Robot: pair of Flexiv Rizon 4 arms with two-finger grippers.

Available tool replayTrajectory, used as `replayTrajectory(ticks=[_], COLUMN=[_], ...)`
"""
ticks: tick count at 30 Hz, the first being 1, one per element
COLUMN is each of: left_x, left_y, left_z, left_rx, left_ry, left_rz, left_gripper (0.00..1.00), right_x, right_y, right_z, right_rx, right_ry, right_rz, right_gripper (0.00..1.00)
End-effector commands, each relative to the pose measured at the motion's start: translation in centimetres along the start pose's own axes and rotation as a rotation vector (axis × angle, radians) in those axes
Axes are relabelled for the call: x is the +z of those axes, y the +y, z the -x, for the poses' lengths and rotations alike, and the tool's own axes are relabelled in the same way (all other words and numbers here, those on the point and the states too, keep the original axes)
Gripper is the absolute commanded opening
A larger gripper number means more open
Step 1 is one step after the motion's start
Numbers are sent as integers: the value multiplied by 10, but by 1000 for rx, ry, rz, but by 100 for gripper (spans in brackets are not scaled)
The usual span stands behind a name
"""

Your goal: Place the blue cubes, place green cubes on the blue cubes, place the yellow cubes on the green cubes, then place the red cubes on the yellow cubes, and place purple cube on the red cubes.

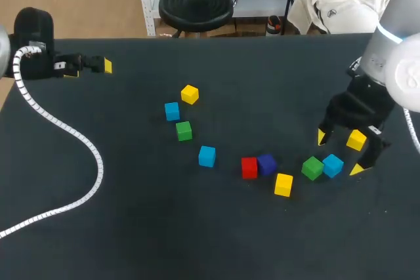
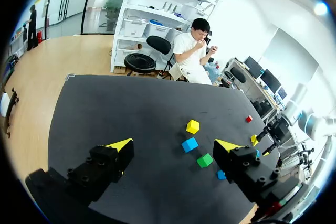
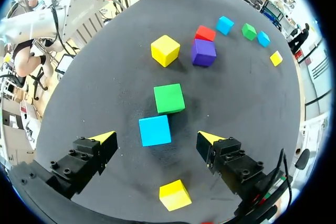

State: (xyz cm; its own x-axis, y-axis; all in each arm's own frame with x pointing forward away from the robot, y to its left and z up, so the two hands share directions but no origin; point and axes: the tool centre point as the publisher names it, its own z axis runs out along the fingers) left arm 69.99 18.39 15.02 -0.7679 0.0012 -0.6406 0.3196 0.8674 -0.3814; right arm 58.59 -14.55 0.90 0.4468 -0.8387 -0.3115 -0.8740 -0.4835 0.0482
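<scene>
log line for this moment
left gripper open, holding nothing | right gripper open above blue cube beside green cube | no cubes stacked

**No Legible Print Anywhere On The Table**

Sweeping all three views now, and not one letter, number or sign can be read. The closest look comes from the right wrist view. There the blue cube (image 3: 155, 130) and the green cube (image 3: 169, 98) show plain coloured faces, and so does the purple cube (image 3: 203, 52).
</scene>
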Motion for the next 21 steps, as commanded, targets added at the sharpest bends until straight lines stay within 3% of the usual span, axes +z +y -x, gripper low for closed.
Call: replayTrajectory(ticks=[1,6,13,21], left_x=[0,0,0,0], left_y=[1,1,1,1], left_z=[0,0,0,0], left_rx=[1,1,1,1], left_ry=[-2,-2,-2,-2], left_rz=[-4,-4,-4,-4], left_gripper=[100,100,100,100], right_x=[1,-8,-35,-66], right_y=[-3,-5,-5,-52], right_z=[-1,-5,-15,-11], right_rx=[4,59,126,82], right_ry=[-5,-44,-230,-238], right_rz=[6,-67,-299,-250], right_gripper=[100,100,100,100])
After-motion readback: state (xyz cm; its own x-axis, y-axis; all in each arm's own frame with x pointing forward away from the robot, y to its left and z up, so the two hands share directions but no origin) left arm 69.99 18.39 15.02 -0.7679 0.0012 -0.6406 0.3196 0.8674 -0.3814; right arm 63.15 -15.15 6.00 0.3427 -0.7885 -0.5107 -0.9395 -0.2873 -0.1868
